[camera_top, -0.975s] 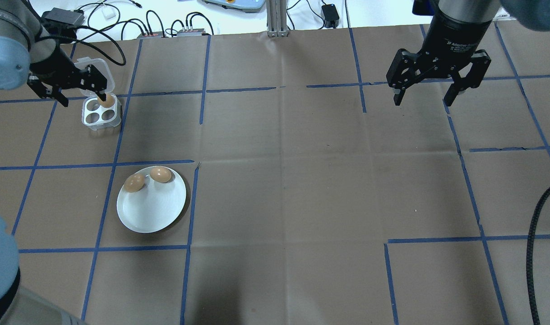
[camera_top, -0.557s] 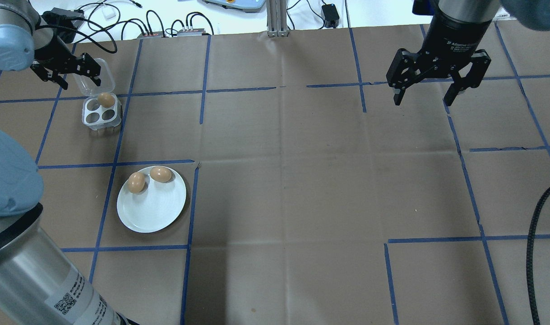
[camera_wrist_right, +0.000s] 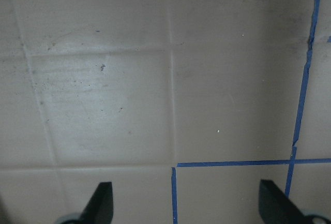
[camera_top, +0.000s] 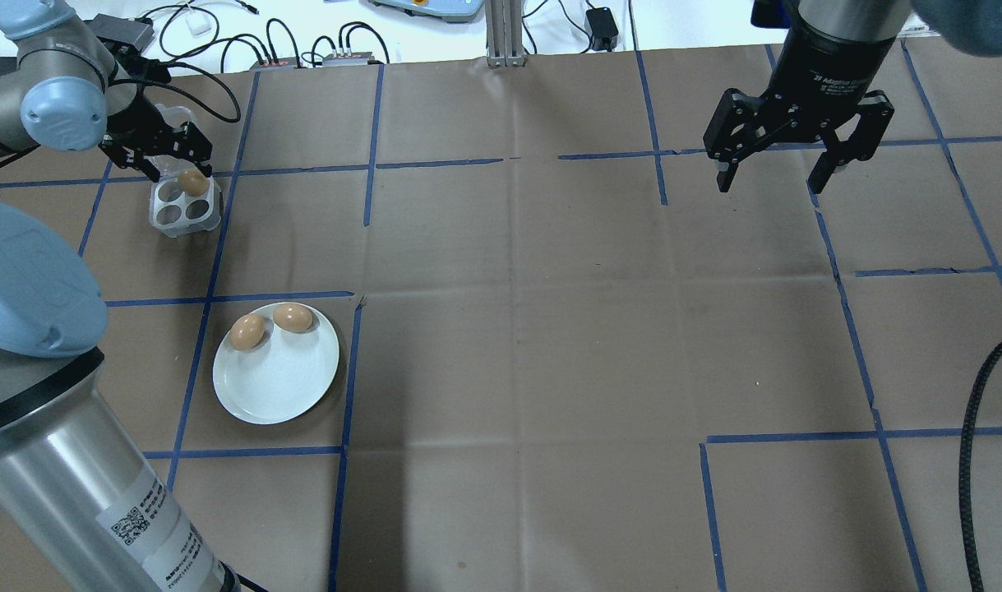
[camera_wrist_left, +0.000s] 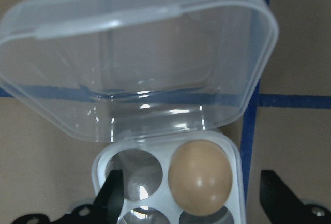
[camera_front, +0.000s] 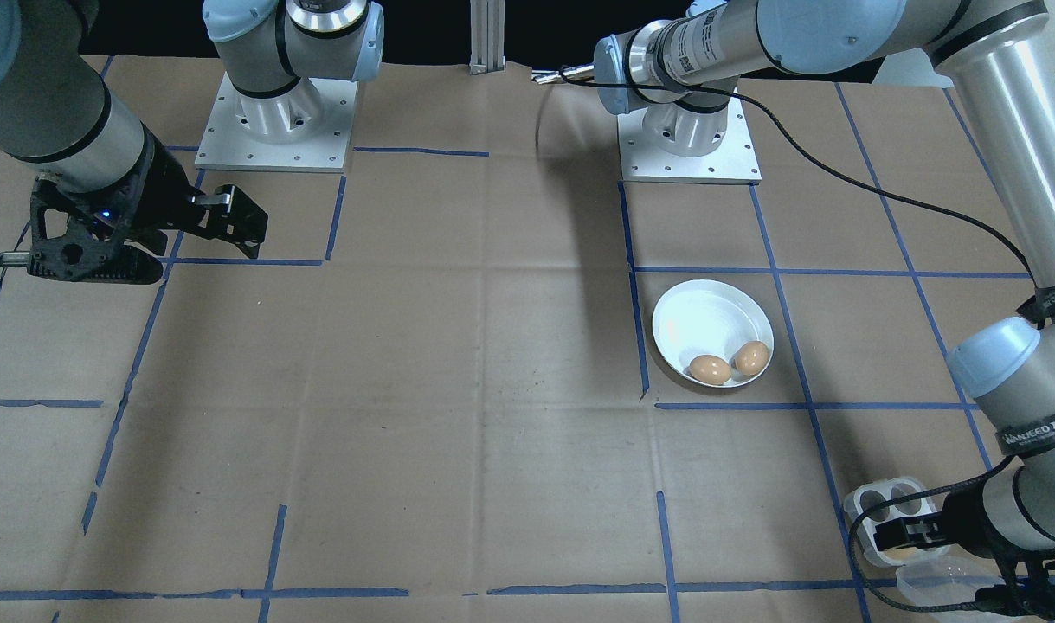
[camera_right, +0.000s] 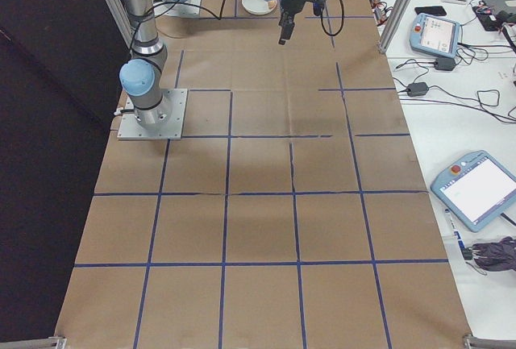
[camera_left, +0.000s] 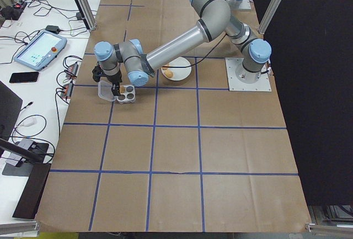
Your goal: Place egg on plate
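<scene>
The left gripper hangs over the clear egg tray with its jaws spread and nothing between them; in the left wrist view the two dark fingertips stand wide to either side of the tray's near edge. The one egg left in the tray sits just ahead of and below the jaws, in the cell on the right of that view, nearer the right-hand finger than the left. It stands on end, long axis upright, so I judge the fingers must come down either side of it. The tray's other three cells show nothing in them, and its hinged lid lies open beyond. The plate lies on the brown paper table cover well apart from the tray, toward the robot's base, with two brown eggs already resting near its far rim and bare white surface on the nearer side for a third. The right gripper is far across the table, jaws also parted and empty, so the left arm is plainly the nearer one. Blue tape lines cross the cover, and cables lie along the far edge.
</scene>
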Controlling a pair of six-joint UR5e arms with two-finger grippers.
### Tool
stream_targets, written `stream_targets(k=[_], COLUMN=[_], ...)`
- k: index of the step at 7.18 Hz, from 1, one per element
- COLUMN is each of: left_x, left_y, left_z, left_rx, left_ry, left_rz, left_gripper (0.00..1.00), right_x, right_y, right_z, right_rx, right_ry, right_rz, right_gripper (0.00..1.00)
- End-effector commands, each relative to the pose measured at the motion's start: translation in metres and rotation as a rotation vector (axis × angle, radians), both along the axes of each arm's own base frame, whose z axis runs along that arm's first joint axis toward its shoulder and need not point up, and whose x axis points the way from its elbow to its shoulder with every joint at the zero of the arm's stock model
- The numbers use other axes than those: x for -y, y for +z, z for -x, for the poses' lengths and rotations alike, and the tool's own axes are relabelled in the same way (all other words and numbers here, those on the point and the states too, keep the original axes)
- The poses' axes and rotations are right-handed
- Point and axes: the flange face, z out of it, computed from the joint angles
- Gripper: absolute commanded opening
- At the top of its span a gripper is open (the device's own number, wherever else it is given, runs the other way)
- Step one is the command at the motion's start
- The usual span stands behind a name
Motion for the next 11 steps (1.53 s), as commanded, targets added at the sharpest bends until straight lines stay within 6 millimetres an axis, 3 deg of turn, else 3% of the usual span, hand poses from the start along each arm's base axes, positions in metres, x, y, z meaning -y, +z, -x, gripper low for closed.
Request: stream_targets(k=[1, 3, 7, 9, 11], left_x=[0.001, 0.000, 0.000, -0.008, -0.040], left_y=[-0.001, -0.002, -0.001, 0.035, 0.097], left_z=[0.001, 0.000, 0.001, 0.005, 0.020], left_rx=[-0.001, -0.002, -0.002, 0.006, -0.019], left_ry=[-0.001, 0.002, 0.002, -0.003, 0.004], left_rz=[0.000, -0.003, -0.008, -0.009, -0.068], left_gripper=[0.69, 0.68, 0.35, 0.34, 0.34], right_x=[0.000, 0.000, 0.000, 0.000, 0.000], right_y=[-0.001, 0.000, 0.000, 0.000, 0.000], right_z=[0.000, 0.000, 0.000, 0.000, 0.000], right_rx=[-0.001, -0.001, -0.002, -0.002, -0.001], right_ry=[0.000, 0.000, 0.000, 0.000, 0.000], right_rz=[-0.001, 0.000, 0.000, 0.000, 0.000], right_gripper=[1.00, 1.00, 1.00, 1.00, 1.00])
